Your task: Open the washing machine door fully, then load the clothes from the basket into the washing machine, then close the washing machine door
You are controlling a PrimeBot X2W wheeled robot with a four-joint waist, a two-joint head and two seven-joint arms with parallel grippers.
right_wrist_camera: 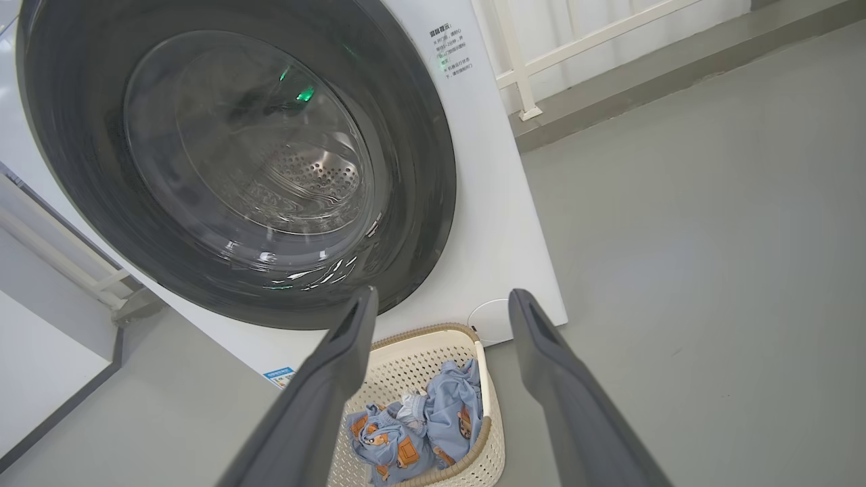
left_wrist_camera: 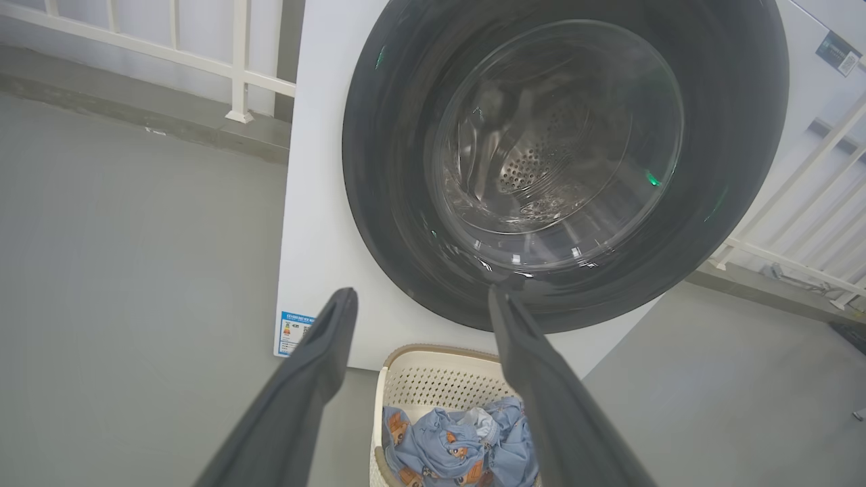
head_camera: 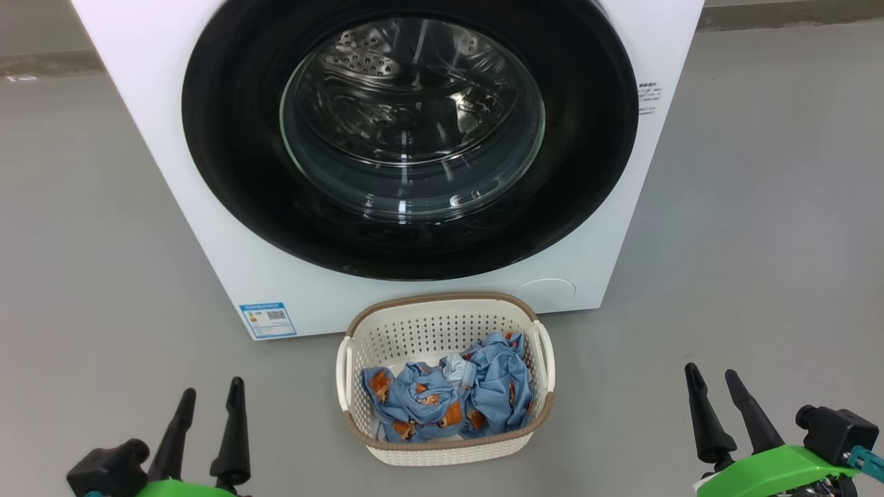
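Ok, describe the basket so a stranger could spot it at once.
Find the big white washing machine with its round black door. On the grey floor right before it stands the basket: cream perforated plastic, brown rim, blue printed clothes inside.

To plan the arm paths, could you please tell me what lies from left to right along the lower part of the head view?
left gripper → basket holding the clothes → right gripper

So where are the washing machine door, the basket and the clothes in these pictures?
the washing machine door (head_camera: 235,172): head view, on the left side of its glossy black rim.
the basket (head_camera: 428,331): head view, on its perforated back wall.
the clothes (head_camera: 497,393): head view, on the blue fabric at the pile's right.
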